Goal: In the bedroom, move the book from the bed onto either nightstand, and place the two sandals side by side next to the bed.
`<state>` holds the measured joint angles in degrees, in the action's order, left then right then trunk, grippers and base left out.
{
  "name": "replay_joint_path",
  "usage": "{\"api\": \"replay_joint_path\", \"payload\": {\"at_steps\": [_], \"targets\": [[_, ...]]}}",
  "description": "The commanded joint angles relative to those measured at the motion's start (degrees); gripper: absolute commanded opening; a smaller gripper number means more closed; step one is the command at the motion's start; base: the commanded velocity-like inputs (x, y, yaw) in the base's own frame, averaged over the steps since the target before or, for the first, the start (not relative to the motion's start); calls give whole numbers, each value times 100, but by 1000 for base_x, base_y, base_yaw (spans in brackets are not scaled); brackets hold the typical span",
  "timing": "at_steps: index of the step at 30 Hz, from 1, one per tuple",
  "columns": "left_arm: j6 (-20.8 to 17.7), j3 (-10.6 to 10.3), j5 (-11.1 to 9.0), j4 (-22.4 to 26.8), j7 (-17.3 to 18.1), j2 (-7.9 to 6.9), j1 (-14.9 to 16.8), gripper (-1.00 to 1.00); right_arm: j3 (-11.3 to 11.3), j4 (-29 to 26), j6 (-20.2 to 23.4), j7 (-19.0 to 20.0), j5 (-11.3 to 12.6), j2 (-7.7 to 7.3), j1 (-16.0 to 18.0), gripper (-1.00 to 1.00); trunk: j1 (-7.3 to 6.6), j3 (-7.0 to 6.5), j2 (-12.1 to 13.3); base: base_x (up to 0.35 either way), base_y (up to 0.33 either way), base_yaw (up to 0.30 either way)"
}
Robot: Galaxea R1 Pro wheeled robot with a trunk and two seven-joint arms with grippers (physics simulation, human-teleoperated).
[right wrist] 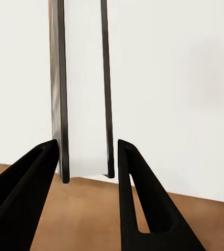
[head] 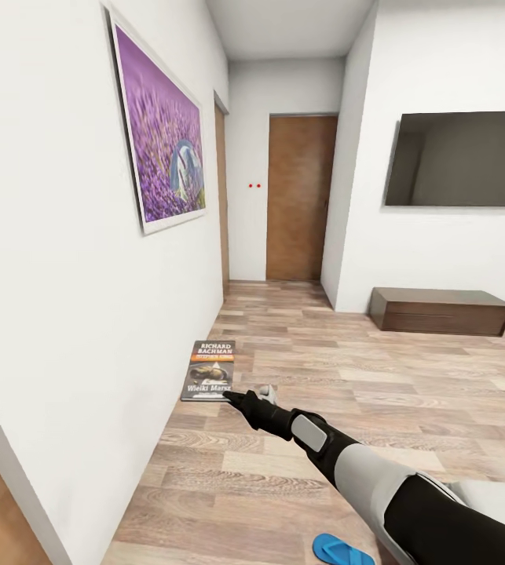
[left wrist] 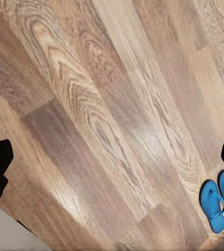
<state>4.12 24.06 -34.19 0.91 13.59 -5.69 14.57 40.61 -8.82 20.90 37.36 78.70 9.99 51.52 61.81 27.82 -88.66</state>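
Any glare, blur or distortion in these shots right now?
Head view: wide-angle stretch slants the white wall and purple picture; the book title stays readable. Left wrist view: a soft sheen on the floor planks, the sandals sharp. Right wrist view: even light, no glare.

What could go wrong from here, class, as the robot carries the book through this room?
1. The book is pinched only at its bottom edge by the right gripper, so it might slip or swing loose.
2. It is held out close to the white wall; turning could knock it.
3. A blue sandal lies near the robot's base and could be run over.
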Motion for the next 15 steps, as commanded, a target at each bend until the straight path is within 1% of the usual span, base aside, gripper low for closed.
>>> {"api": "replay_joint_path", "payload": {"at_steps": [1,7,15], "targets": [[17,20,-9,-12,27,13,1,100,27,9,37,17,67,1,7,-100,0,6,-3,1,0,0],[32,20,-4,-12,15,113,-26,100,26,10,31,19,83,1,7,-100,0,6,-3,0,0,0],[52,20,-2,-12,-7,140,-32,100,26,83,42,14,84,1,7,-100,0,6,-3,0,0,0]]}}
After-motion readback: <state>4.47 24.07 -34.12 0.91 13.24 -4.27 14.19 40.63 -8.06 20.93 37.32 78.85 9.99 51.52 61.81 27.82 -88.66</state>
